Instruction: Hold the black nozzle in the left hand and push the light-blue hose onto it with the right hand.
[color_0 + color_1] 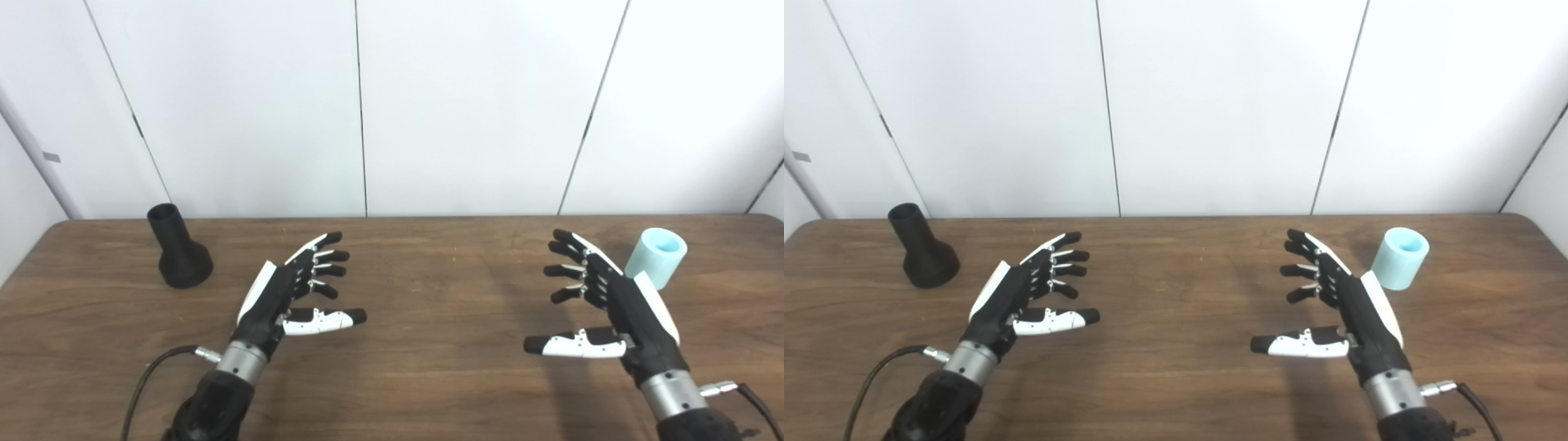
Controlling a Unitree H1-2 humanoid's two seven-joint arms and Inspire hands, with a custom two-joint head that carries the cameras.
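The black nozzle stands upright on its wide base at the far left of the wooden table, narrow mouth up. A short light-blue hose piece stands on end at the far right. My left hand hovers open over the table, right of the nozzle and apart from it, palm turned inward. Open as well, my right hand sits just left of the hose, with its back partly covering the hose's lower left edge in the left eye view. Neither hand holds anything.
White wall panels rise right behind the table's far edge. A black cable trails from my left wrist, and another cable leaves the right wrist. Bare wood lies between the two hands.
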